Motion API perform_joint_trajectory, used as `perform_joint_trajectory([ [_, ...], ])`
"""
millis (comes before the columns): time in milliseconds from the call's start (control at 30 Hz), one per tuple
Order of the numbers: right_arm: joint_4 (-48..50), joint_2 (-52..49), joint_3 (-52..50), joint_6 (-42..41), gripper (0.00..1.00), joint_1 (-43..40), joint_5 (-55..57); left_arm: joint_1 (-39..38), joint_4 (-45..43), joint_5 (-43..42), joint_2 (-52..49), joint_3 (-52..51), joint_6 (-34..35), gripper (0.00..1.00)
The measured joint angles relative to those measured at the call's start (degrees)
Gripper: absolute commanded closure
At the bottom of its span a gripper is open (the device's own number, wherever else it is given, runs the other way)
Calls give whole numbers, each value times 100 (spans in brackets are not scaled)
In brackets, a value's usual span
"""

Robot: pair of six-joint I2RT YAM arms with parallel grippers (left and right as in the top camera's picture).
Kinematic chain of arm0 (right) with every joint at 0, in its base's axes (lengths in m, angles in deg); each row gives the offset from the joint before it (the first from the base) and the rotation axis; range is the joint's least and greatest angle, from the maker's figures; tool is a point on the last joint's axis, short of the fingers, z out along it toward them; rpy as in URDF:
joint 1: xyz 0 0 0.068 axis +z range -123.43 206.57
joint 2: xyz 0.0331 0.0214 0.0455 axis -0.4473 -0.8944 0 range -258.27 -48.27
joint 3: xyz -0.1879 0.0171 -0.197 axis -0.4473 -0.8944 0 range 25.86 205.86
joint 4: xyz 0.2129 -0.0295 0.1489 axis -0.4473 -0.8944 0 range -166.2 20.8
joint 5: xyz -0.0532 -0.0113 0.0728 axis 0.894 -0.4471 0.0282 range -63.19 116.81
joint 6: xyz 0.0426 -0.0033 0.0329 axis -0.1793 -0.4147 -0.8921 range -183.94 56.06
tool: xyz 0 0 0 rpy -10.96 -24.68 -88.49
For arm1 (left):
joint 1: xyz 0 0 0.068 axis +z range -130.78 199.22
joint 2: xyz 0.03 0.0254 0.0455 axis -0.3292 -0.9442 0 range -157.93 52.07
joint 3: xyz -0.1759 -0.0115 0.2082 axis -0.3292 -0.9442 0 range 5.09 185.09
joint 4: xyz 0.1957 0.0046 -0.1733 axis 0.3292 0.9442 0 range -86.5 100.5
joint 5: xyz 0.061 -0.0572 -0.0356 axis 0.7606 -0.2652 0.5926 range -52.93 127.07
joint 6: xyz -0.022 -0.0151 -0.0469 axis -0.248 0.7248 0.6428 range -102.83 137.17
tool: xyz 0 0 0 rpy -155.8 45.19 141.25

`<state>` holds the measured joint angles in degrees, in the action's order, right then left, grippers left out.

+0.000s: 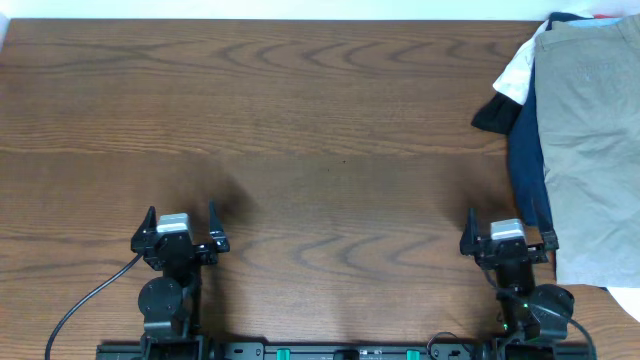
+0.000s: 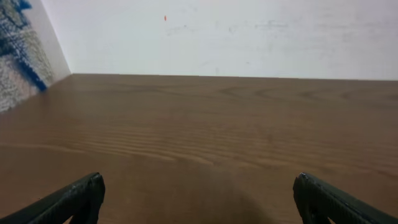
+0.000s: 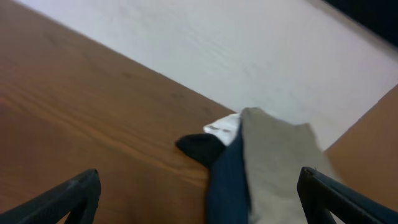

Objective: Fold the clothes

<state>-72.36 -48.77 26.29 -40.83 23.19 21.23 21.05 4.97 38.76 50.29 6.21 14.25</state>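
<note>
Khaki-beige cotton shorts point(image 1: 590, 150) = the job; not in hand yet.

Nearest the bases: black two-finger left gripper point(image 1: 181, 214) sits low at the near edge, jaws spread wide, nothing btwn them. Its wrist view shows only bare wood past the fingertips point(image 2: 81, 196). Black two-finger right gripper point(image 1: 507, 222) likewise: jaws wide apart, empty, just beside the near-left edge of the pile, not touching it as far as I can tell.

Mid-field: brown wood-grain table point(image 1: 320, 130), w/ nothing lying in front of the left arm.

Far right: shorts lie fairly flat on top of a large navy blue garment point(image 1: 527, 170). They run along the table's right side from near the right gripper to the far edge, partly cut off by the frame. At the far end a white garment point(image 1: 515, 72) pokes out from under, plus a black cloth bit point(image 1: 492, 112) sticking out to the left.

Handling, my read: soft, light, limp, so it'll drape & sag w/ no stiffness. Cotton prob. holds OK btwn pads, not slippery. Waistband/seams would be the thickest, surest pinch, but can't tell which end is which. Best hold is prob. the exposed left edge or a near corner, top layer only, so the navy layer underneath doesn't come along. Likely needs pulling onto open table first, prob. w/ both arms.
</note>
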Motion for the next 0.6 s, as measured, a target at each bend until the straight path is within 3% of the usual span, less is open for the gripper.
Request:
perform_joint_trajectory([
  [333, -315, 0, 96, -2026, 1, 0, 361, 0, 131, -26, -48, 59, 894, 2],
  [600, -1513, -144, 874, -2776, 1, 0, 455, 0, 1325, -313, -472, 494, 1019, 2],
])
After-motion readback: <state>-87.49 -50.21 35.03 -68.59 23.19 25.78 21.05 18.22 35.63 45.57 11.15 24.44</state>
